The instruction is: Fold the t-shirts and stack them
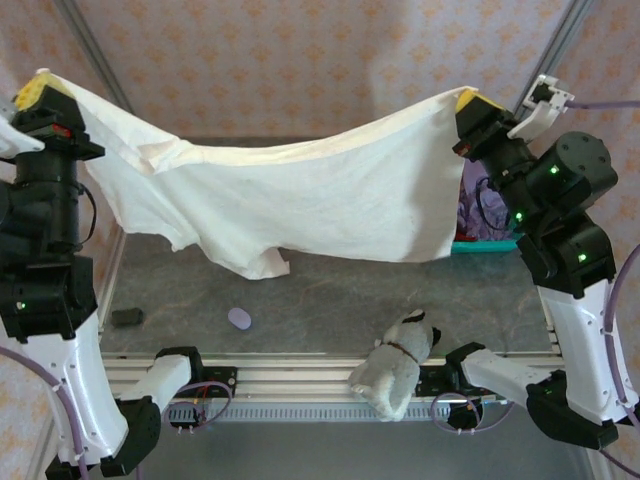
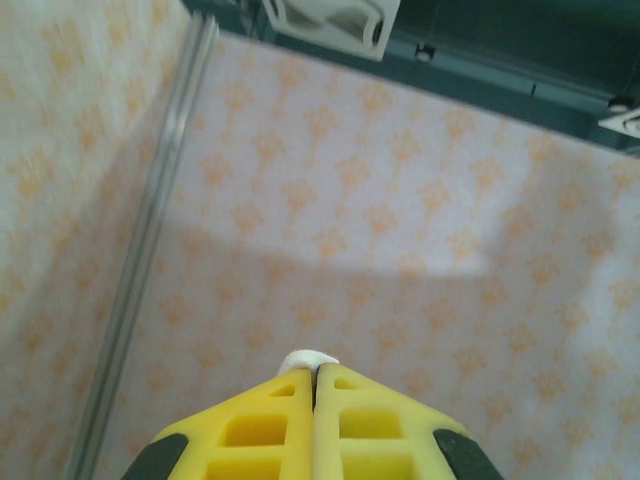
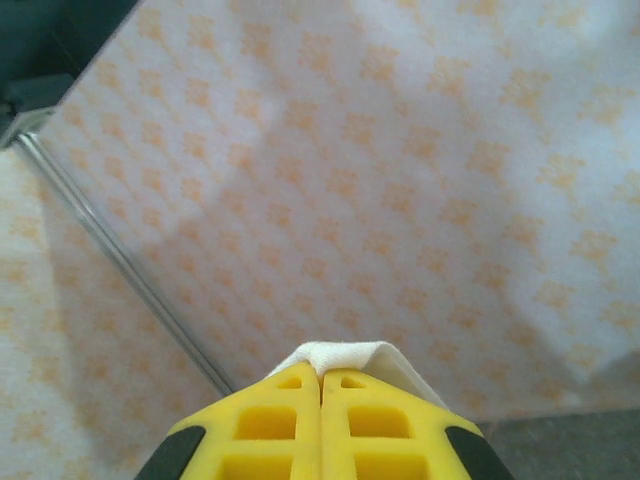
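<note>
Top view: the cream t-shirt (image 1: 300,200) hangs mid-frame between the left claw (image 1: 32,93), upper left, and the right claw (image 1: 467,99), upper right, both clamped on it; lower it evenly onto the worktop (image 1: 330,290), dangling edge first; left wrist: the claw is pinched shut on cloth; right wrist: likewise.

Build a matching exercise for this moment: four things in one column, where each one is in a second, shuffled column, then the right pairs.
Things
1. cream-white t-shirt
2. plush toy
3. teal basket
4. small lilac object

Places
A. slumped over the rail at the near edge of the table
B. hanging in the air, pinched by the left gripper and the right gripper
C. at the right side of the table, partly hidden by the right arm
D. lying on the grey table, left of the plush toy

Pairs: 1-B, 2-A, 3-C, 4-D
</note>
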Tool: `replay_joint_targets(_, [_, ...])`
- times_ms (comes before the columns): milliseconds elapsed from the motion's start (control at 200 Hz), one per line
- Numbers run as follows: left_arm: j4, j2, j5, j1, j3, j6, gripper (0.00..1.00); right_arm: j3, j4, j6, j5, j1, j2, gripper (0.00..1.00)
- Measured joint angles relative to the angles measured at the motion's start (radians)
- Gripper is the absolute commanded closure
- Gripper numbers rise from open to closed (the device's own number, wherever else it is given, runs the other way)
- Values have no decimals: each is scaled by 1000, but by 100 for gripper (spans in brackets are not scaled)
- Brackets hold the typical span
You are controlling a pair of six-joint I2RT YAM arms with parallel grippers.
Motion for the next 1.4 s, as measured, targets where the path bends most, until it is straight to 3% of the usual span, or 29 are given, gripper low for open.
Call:
replay_joint_targets(335, [101, 84, -82, 0, 229, 152, 100, 173, 19, -51, 13, 14, 73, 100])
replay_joint_targets(871, [156, 182, -180, 0, 284, 472, 100, 145, -57, -69, 26, 53, 101, 100])
replay_joint_targets(1166, [156, 256, -214, 0, 259, 542, 100, 156, -89, -120, 45, 189, 182, 100])
replay_joint_targets(1402, [141, 156, -232, 0, 166, 580, 100, 163, -109, -168, 72, 289, 197, 100])
